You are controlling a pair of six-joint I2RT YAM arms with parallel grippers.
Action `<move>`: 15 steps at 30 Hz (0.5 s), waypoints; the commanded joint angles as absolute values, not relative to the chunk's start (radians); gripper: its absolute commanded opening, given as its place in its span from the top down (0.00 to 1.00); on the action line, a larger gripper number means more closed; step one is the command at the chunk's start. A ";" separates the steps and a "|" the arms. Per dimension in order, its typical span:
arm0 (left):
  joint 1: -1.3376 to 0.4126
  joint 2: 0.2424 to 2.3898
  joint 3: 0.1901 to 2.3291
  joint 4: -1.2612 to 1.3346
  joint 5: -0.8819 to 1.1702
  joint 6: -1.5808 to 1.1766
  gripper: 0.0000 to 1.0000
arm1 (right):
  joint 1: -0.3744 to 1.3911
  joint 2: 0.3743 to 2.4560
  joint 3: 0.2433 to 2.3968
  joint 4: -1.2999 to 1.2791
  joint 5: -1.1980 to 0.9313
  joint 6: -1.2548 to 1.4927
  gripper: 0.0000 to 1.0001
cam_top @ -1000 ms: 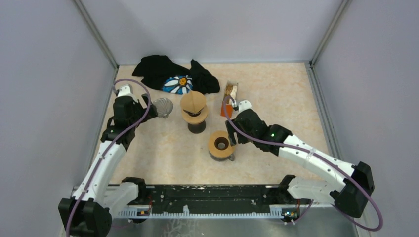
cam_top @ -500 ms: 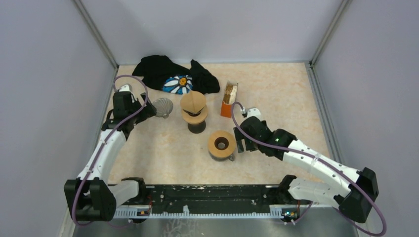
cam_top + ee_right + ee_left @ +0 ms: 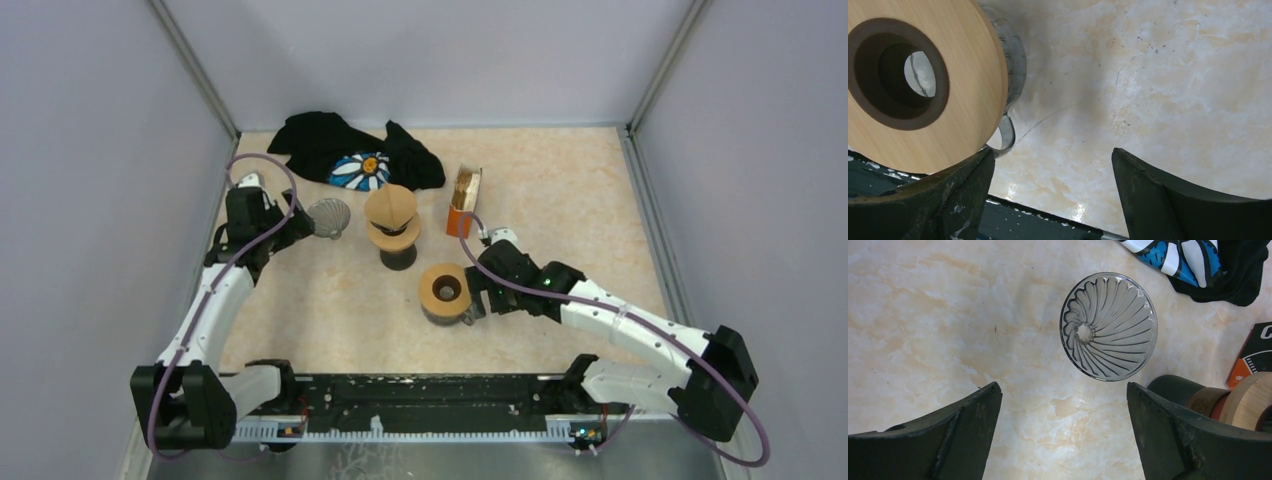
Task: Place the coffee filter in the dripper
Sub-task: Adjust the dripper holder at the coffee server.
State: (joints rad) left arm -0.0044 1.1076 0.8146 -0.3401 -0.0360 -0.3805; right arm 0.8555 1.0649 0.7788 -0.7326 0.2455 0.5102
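Observation:
The clear ribbed glass dripper (image 3: 330, 215) lies on its side at the left; in the left wrist view (image 3: 1108, 325) its mouth faces the camera. A brown paper coffee filter (image 3: 390, 205) sits as a cone on a wood-collared black stand (image 3: 397, 257) in the middle. My left gripper (image 3: 296, 226) is open and empty, just left of the dripper; in its own view (image 3: 1063, 405) the dripper lies ahead of the fingers. My right gripper (image 3: 478, 296) is open and empty beside a wood-collared glass server (image 3: 445, 292). In its own view (image 3: 1053, 170) the left finger is close to the server's glass handle (image 3: 1007, 134).
An orange box of filters (image 3: 462, 205) stands right of the stand. A black cloth with a daisy print (image 3: 358, 155) lies at the back left. Grey walls close in the table on three sides. A black rail (image 3: 420, 400) runs along the near edge.
My right gripper has moved down from beside the orange box and then left, up against the glass server. My left arm has come down a little beside the dripper.

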 commanded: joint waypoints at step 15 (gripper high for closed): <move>0.007 1.064 0.753 -0.254 0.000 -0.382 0.04 | 0.864 1.048 0.795 -0.664 0.257 0.528 0.12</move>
State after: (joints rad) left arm -0.0017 1.0721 0.7582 -0.3004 -0.0223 -0.3813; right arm 0.8555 1.0840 0.7788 -0.6750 0.2203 0.5179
